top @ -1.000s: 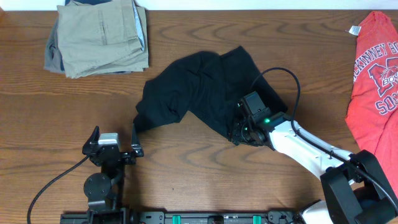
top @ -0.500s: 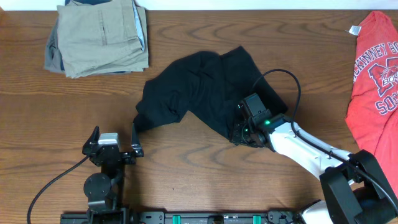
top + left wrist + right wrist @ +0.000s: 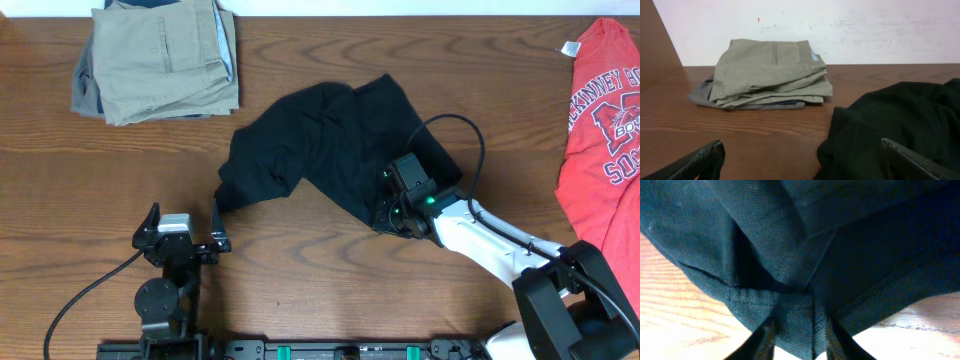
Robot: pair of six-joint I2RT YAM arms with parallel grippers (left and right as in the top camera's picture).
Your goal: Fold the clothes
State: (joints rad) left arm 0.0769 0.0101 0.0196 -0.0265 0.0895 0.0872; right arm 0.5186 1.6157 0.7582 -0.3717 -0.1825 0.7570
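In the middle of the worktop (image 3: 300,270) the black T-shirt (image 3: 320,145) lies crumpled, its near hem between the right tool's closing fingers, the left tool (image 3: 184,215) spread apart beside it, so nearly all the folding is left.

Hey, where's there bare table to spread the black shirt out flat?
Widest bare wood on the table: the near strip between the left gripper and right arm. Also free: between black shirt and red shirt, and the patch nearer than the trousers. Crowded where the right gripper is closing on the black shirt's hem.
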